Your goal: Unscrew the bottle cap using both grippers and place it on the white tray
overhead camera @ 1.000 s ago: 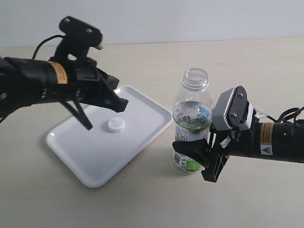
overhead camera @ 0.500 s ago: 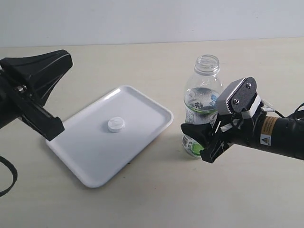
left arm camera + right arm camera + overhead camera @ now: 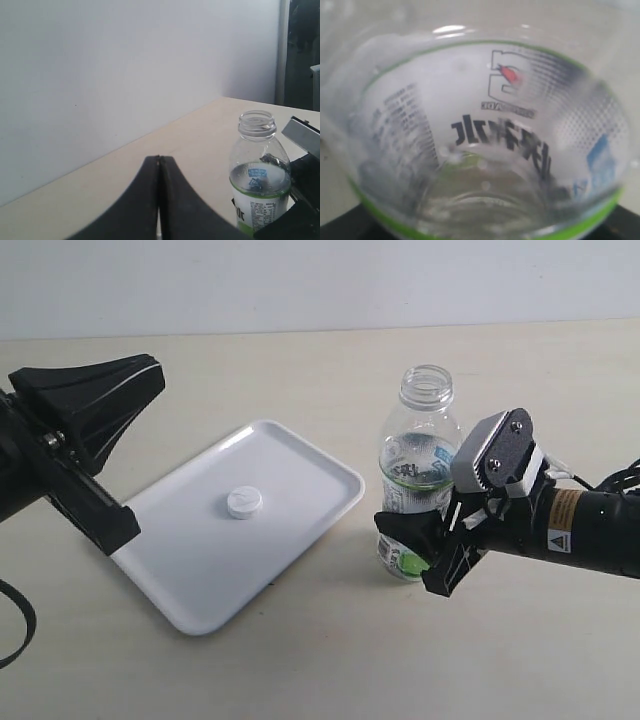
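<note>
The white bottle cap [image 3: 244,502] lies alone near the middle of the white tray [image 3: 190,585]. The open-necked clear bottle [image 3: 421,455] stands upright to the right of the tray. My right gripper [image 3: 413,552] is shut on the bottle's lower labelled part, one finger on each side. In the right wrist view the bottle [image 3: 485,130] fills the frame, and only black finger edges [image 3: 332,231] show. My left gripper [image 3: 140,385] hangs above the tray's left end, close to the camera. In the left wrist view the left gripper [image 3: 159,159] is shut on nothing, with the bottle [image 3: 259,190] beyond it.
The beige tabletop [image 3: 300,660] runs back to a pale wall [image 3: 320,280]. A black cable [image 3: 15,625] loops at the left edge. The right arm's body with its yellow label [image 3: 565,525] stretches to the right edge.
My left gripper has lifted away from the cap and tray and swung left, toward the camera. My right gripper shifted the bottle slightly right and still holds it.
</note>
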Controlling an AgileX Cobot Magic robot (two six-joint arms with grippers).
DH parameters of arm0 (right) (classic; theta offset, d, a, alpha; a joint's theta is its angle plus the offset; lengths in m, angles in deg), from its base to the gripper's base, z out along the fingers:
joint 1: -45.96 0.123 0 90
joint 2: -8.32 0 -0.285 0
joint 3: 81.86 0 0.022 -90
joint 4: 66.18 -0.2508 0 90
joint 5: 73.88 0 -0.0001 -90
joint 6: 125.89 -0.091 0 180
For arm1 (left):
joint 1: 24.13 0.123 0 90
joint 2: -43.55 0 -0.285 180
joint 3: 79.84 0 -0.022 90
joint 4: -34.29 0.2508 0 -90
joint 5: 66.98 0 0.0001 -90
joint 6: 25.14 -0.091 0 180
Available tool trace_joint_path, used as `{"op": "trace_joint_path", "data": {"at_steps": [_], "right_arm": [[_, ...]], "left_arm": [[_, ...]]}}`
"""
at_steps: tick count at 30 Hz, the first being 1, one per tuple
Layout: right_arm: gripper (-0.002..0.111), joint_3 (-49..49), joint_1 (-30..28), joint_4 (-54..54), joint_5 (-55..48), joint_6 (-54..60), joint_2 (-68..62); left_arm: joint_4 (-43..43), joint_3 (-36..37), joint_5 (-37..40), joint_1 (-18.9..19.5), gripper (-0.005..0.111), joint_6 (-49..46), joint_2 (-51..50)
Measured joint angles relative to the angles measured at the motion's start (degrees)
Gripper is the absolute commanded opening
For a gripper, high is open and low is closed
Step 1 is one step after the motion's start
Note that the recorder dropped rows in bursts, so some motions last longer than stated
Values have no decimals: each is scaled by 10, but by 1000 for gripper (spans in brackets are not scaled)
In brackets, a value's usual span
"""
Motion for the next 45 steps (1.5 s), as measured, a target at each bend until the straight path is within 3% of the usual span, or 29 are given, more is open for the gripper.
{"op": "trace_joint_path", "data": {"at_steps": [7, 17, 22, 29, 31, 34, 39, 45], "right_arm": [[86, 0, 0, 14, -24, -18, -2], [91, 0, 0, 32, -104, -93, 21], [91, -1, 0, 96, -183, -198, 71], [90, -2, 0, 292, -228, -452, 162], [84, -3, 0, 361, -229, -540, 185], [62, -3, 0, 465, -229, -680, 212], [3, -16, 0, 516, -224, -830, 244], [0, -52, 0, 524, -212, -852, 280]], "left_arm": [[0, 0, 0, 0, 0, 0, 0], [5, 0, 0, 0, 0, 0, 0], [32, 0, 0, 0, 0, 4, 0], [37, 0, 0, 0, 0, 8, 0], [37, 0, 0, 0, 0, 8, 0], [37, 0, 0, 0, 0, 15, 0], [37, 0, 0, 0, 0, 17, 0], [37, 0, 0, 0, 0, 17, 0]]}}
